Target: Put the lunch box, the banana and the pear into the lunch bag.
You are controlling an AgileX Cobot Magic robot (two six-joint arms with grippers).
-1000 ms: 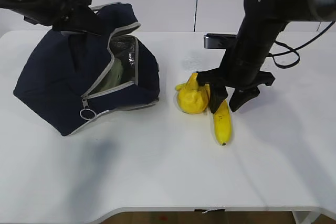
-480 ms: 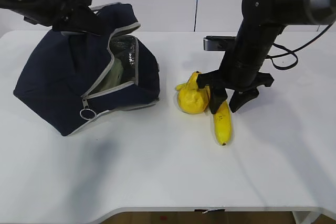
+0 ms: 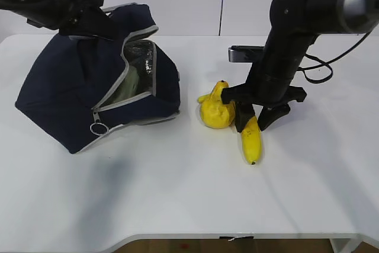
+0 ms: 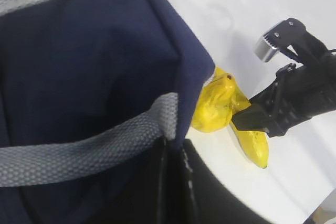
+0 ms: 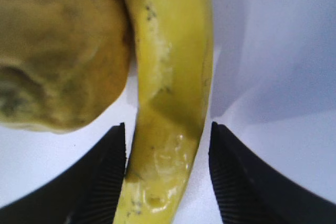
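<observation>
The navy lunch bag lies tilted at the left with its zipper open. My left gripper is shut on its top edge. In the left wrist view the gripper pinches the navy fabric beside a grey handle. A pale green shape, seemingly the lunch box, shows inside the opening. The pear sits mid-table, touching the banana. My right gripper is open and straddles the banana's upper half. In the right wrist view the banana lies between the fingers, with the pear to its left.
The white table runs to a front edge close to the bottom of the exterior view. A white wall stands behind it. The right arm's wrist camera and cables hang above the fruit.
My right gripper has come down a little and shifted slightly left over the banana. The bag, pear and left gripper have not moved.
</observation>
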